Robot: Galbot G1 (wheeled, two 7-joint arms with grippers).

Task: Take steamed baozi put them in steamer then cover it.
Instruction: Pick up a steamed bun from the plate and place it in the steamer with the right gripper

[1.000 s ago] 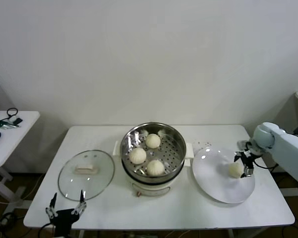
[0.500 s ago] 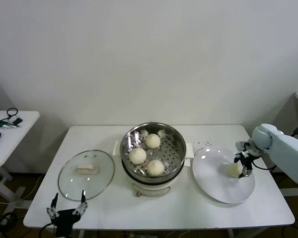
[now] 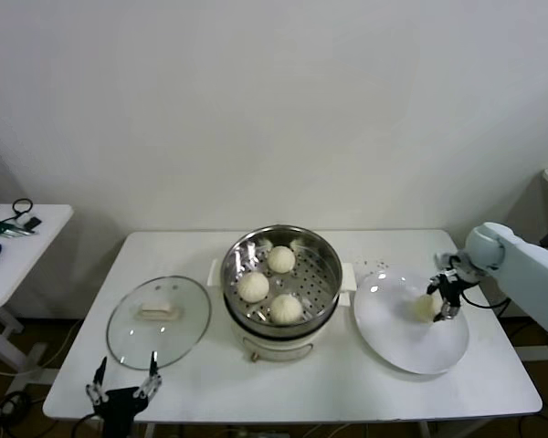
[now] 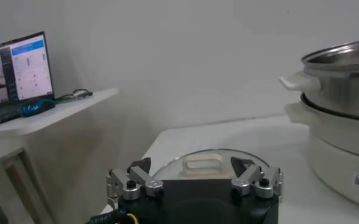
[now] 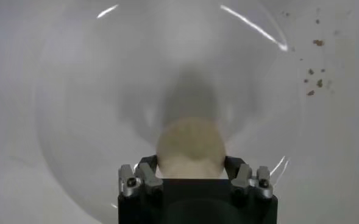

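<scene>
Here, right gripper (image 5: 191, 172) clasping baozi (image 5: 190, 148) above plate (image 3: 393, 342), left gripper (image 4: 194, 176) agape, no legible writing

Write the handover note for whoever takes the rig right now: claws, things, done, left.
Right claw: over the white plate, closed on the last baozi; whether it has left the plate cannot be told.
Left claw: open, parked at the table's near edge, in front of the cover.
Steamer: uncovered, three baozi inside.
Cover: flat on the table, on the steamer's left.
Done: three of four buns loaded.
Left: carry the fourth bun into the steamer, release, then set the cover on it.
</scene>
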